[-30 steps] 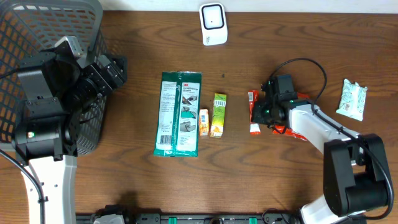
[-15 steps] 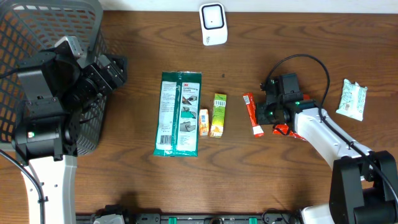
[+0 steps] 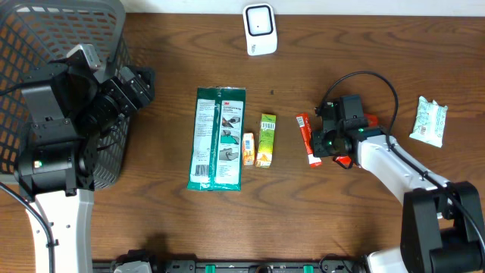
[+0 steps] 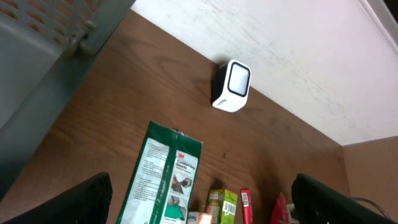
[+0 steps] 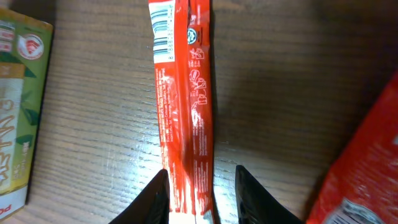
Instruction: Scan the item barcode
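Your right fingers point(image 5: 155, 202) stand partly spread just above the worktop point(image 5: 298, 74), one on each side of the near end of the red stick packet point(image 5: 183, 93). They are not pinching it: a strip of bare wood shows between the packet and one finger. The packet lies flat and runs straight out ahead of these fingers, and its barcode point(image 5: 163, 28) faces up at the far end.

To one side of the right fingers you can see the edge of a green-and-yellow carton point(image 5: 18, 106). Close on the other side is a corner of a red pouch point(image 5: 364, 162) (too little of it shows to read). From overhead, a small orange box point(image 3: 248, 149) sits against the carton's far side, and a long green pack point(image 3: 217, 138) lies just beyond that. A white packet point(image 3: 430, 121) lies behind the right arm, well apart from the fingers.

Your left fingers point(image 4: 81, 199) are spread wide with nothing between them, and they hang in the air beside the grey basket point(image 3: 30, 45). The white scanner point(image 4: 233, 87) stands ahead of them at the far edge of the worktop, with the green pack nearer to them. The scanner is well apart from the right fingers and the stick packet.
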Robot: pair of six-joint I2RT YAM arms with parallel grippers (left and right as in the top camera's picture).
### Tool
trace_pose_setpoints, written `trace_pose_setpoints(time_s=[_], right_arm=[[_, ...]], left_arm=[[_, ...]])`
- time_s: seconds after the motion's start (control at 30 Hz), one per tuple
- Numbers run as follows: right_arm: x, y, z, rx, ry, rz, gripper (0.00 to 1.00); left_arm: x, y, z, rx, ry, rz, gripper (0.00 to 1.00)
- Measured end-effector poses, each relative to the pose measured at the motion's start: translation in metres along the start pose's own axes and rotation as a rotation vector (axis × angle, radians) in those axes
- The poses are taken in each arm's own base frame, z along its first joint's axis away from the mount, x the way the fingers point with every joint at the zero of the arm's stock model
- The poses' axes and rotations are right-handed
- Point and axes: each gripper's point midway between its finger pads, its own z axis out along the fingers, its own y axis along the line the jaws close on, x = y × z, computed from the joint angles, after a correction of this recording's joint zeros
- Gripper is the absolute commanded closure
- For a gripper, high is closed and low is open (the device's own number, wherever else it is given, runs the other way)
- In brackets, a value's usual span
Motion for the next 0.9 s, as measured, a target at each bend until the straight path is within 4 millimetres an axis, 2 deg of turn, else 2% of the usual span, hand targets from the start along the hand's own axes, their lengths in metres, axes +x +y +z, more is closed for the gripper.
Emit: trace_pose_setpoints(time_s=[0.17, 0.27, 0.4, 0.57, 0.73, 0.9], right_arm=[[0.009, 0.0, 0.014, -0.016, 0.045, 0.006, 0.68], [0.008, 0.001, 0.015, -0.022, 0.041, 0.005, 0.68], [0.008, 0.003, 0.016, -0.032, 0.041, -0.001, 0.91], [0.008, 0.009, 0.016, -0.065, 0.045, 0.0, 0.99], [0.009, 0.012, 0.016, -0.084, 0.048, 0.002, 0.99], [0.007, 0.003, 0.012, -0.022, 0.055, 0.0, 0.99]], left_arm=[[0.0, 0.0, 0.0, 0.0, 0.0, 0.0, 0.07], [0.0, 0.0, 0.0, 0.0, 0.0, 0.0, 0.07], [0.0, 0.0, 0.0, 0.0, 0.0, 0.0, 0.07], [0.0, 0.0, 0.0, 0.0, 0.0, 0.0, 0.07], [0.0, 0.0, 0.0, 0.0, 0.0, 0.0, 0.07], [0.0, 0.0, 0.0, 0.0, 0.0, 0.0, 0.07]])
